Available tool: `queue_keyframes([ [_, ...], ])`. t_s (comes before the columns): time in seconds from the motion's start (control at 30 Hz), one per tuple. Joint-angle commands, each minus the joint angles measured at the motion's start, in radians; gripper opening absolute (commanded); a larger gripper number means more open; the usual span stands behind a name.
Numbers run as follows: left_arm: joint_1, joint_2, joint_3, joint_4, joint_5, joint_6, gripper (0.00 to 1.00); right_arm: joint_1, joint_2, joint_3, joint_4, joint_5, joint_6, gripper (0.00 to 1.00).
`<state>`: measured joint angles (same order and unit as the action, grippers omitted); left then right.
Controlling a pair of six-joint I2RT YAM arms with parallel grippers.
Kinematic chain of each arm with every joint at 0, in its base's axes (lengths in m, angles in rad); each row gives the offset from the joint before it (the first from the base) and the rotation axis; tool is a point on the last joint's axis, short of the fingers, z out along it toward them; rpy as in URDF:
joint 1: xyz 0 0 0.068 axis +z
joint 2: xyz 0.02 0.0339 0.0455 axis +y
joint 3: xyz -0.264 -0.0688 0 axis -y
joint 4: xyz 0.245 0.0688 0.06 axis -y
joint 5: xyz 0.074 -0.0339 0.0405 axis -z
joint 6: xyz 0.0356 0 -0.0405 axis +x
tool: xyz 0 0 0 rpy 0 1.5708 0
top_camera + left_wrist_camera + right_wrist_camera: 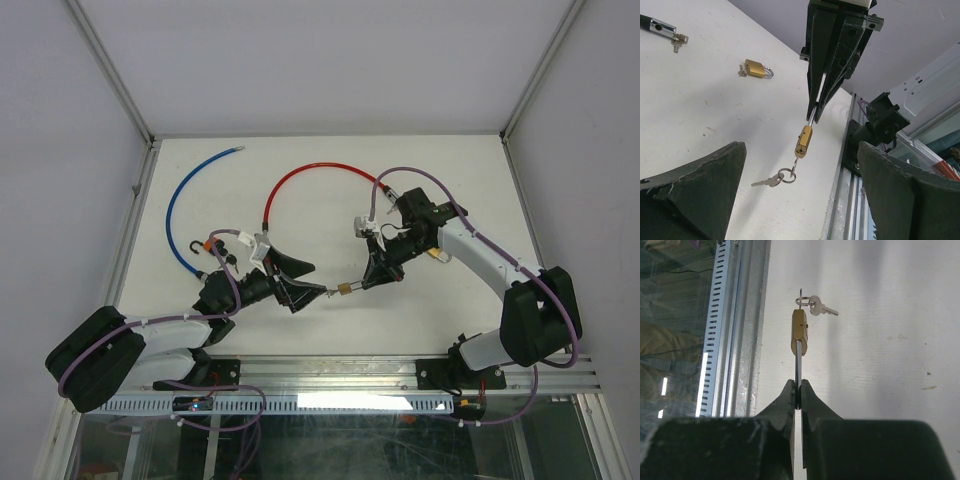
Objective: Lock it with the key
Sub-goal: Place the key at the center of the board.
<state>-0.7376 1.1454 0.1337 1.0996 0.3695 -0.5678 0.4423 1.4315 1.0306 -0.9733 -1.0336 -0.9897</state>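
Right gripper (798, 390) pinches padlock (799, 332); left gripper (800, 160) gapes empty; its camera shows 2nd padlock (756, 69)

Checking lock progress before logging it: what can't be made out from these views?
- Held padlock: shackle top hidden inside the right gripper, both wrist views; latched or not, unclear.
- Inserted key: edge-on, blade inside the body; turn unreadable.
- Top view: padlock too small.
- Cable lock: cut by left wrist view's edge.
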Motion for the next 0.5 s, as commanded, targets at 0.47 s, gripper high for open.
queue_keyframes([
  [0.47,0.008,0.005,-0.009,0.042,0.015,-0.002,0.96,-0.01,-0.037,0.037,-0.003,-0.057,-0.013,0.0],
])
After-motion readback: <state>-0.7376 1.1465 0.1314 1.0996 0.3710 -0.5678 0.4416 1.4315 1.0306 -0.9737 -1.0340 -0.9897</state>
